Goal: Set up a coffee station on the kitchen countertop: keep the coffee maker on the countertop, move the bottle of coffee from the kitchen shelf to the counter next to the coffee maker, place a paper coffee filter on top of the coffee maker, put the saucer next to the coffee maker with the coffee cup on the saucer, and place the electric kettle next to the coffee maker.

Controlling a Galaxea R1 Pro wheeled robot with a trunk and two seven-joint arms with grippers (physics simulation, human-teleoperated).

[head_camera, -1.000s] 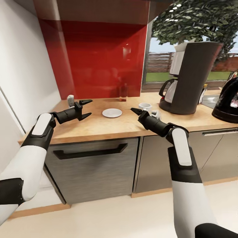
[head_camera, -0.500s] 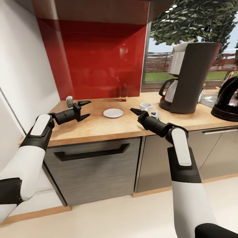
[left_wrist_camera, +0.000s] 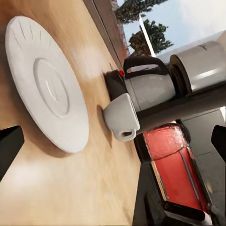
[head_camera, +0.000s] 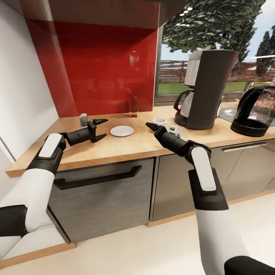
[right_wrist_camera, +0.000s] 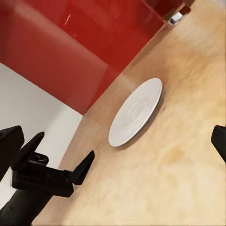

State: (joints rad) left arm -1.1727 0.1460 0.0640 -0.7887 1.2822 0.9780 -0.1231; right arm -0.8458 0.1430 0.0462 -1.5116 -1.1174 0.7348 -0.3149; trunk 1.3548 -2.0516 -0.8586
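Observation:
The white saucer (head_camera: 122, 131) lies on the kitchen countertop (head_camera: 126, 147), and the coffee cup (head_camera: 159, 122) stands apart to its right. Further right the tall coffee maker (head_camera: 210, 91) stands with the electric kettle (head_camera: 255, 110) beside it. A small yellow-lidded jar (head_camera: 221, 104), seemingly the bottle of coffee, peeks out between them. My left gripper (head_camera: 104, 128) hovers open just left of the saucer. My right gripper (head_camera: 149, 126) is open between saucer and cup, empty. In the left wrist view the saucer (left_wrist_camera: 47, 103) and cup (left_wrist_camera: 121, 117) lie ahead. The kitchen shelf is out of view; I cannot make out the paper coffee filter.
A slim glass bottle (head_camera: 133, 107) rests against the red backsplash (head_camera: 95, 68). Dark cabinet fronts with a long handle (head_camera: 95, 179) run below the worktop.
The whole picture has shifted left, so the camera has moved; the kettle now shows in full. Both arms keep their pose and both grippers stay open.

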